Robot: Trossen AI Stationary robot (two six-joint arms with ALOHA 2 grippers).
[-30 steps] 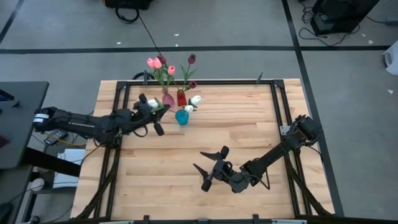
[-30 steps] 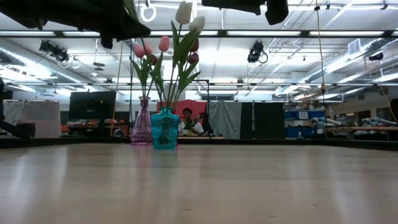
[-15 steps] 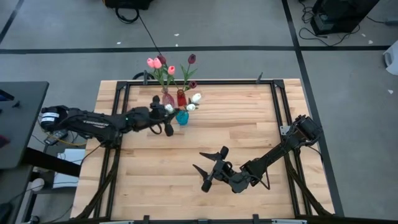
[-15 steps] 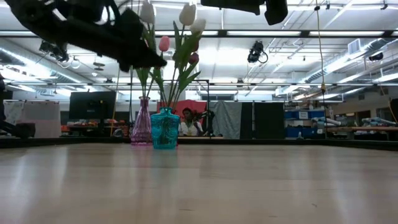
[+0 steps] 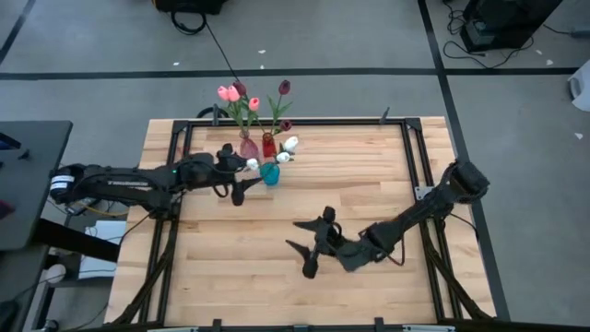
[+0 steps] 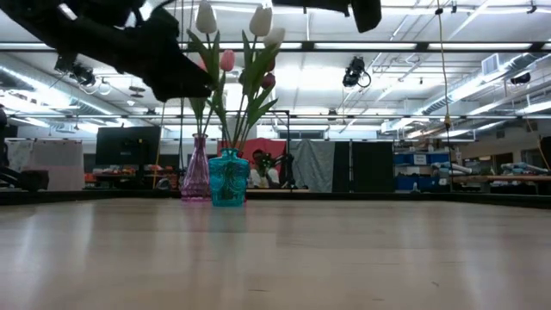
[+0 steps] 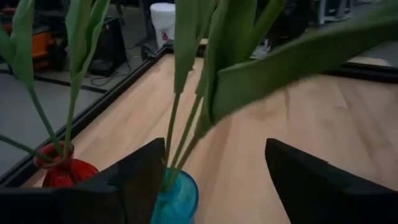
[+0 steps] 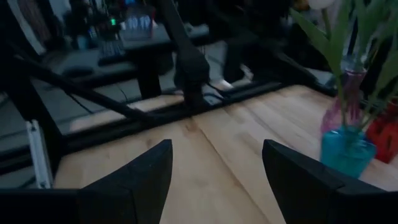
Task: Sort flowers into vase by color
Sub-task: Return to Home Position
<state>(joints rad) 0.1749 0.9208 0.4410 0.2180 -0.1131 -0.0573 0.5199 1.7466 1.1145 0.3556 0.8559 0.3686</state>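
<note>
Sorting looks done: all flowers (image 5: 251, 103) stand in vases (image 5: 268, 145), none on the tabletop (image 5: 369, 184), and the left gripper (image 5: 236, 177) and right gripper (image 5: 301, 249) have spread, empty fingers.

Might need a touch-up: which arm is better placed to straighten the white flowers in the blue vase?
Left. The left gripper, fingers open, sits right beside the blue vase; the right gripper hangs over the middle of the table, farther off.

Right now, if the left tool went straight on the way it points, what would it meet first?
Probably the blue vase and its green stems: they sit just ahead of the open left tool, toward one finger. Depth is unclear.
</note>
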